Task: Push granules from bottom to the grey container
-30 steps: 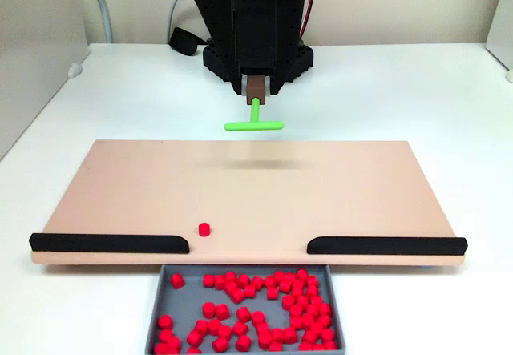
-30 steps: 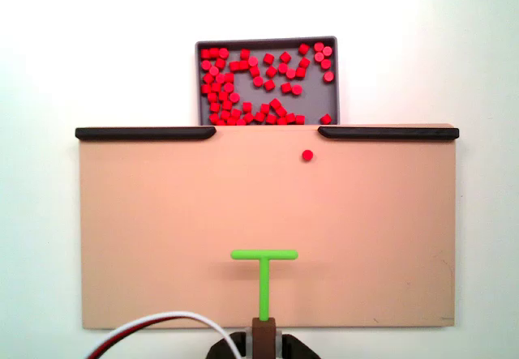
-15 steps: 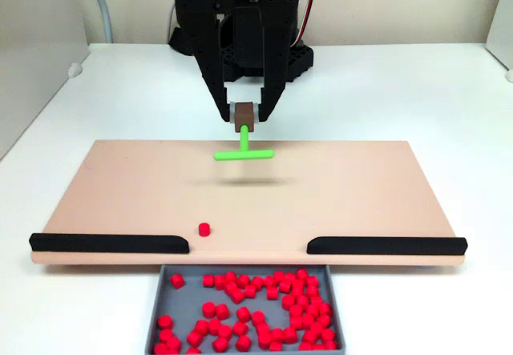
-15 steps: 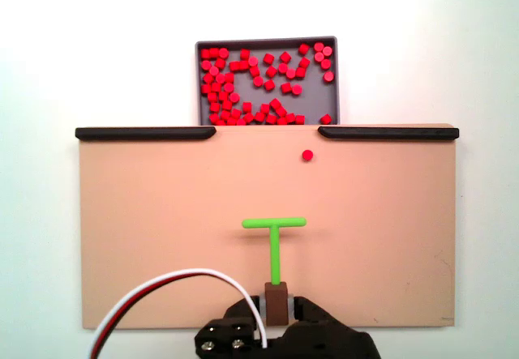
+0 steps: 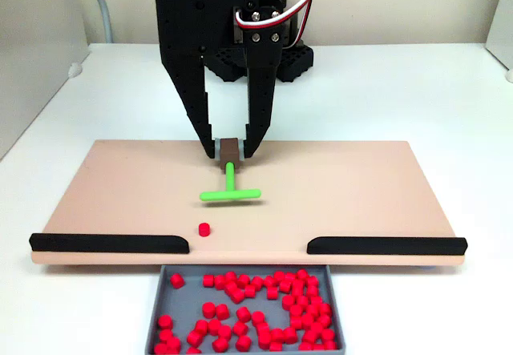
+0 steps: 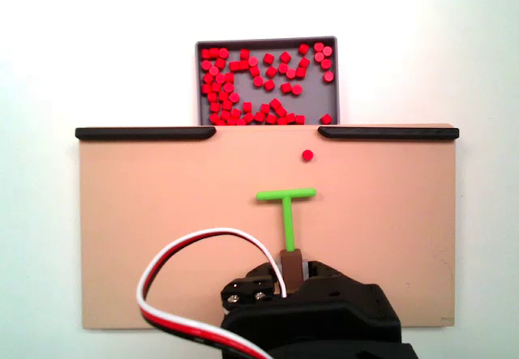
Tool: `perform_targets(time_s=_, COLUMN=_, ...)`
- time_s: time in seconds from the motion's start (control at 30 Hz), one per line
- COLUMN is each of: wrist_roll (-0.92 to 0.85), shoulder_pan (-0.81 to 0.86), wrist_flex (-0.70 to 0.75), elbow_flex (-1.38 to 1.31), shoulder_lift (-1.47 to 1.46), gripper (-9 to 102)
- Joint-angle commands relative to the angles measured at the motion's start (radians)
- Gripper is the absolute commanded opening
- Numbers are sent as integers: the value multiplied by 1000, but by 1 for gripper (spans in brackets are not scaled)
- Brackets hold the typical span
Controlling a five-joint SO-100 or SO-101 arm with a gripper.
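Note:
One red granule [image 5: 204, 228] [image 6: 307, 155] lies alone on the tan board [image 5: 361, 187] [image 6: 146, 213], close to the gap between the black strips. Many more granules fill the grey container [image 5: 160, 299] [image 6: 334, 47] at the board's edge. My gripper [image 5: 231, 153] [image 6: 290, 263] is shut on the brown handle of a green T-shaped tool [image 5: 230, 191] [image 6: 286, 197]. The tool's bar hangs over the board, a short way from the lone granule and apart from it.
Two black strips [image 5: 108, 243] [image 5: 386, 245] [image 6: 146, 133] [image 6: 388, 133] line the board's edge on either side of the gap. A red, white and black cable [image 6: 186, 254] loops over the arm. White table surrounds the board.
The arm has reached out over the board, carrying the green tool toward the lone granule and the grey container. The granule has not moved.

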Motion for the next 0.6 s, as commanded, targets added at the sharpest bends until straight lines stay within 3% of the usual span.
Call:
perform_targets(time_s=0.0, wrist_roll=-17, shoulder_pan=9, wrist_flex=-28, elbow_flex=-40, shoulder_lift=-6, gripper=0)
perform_targets(time_s=0.57, wrist_roll=18, shoulder_pan=20, wrist_flex=-35, elbow_flex=-40, shoulder_lift=-97, gripper=0)
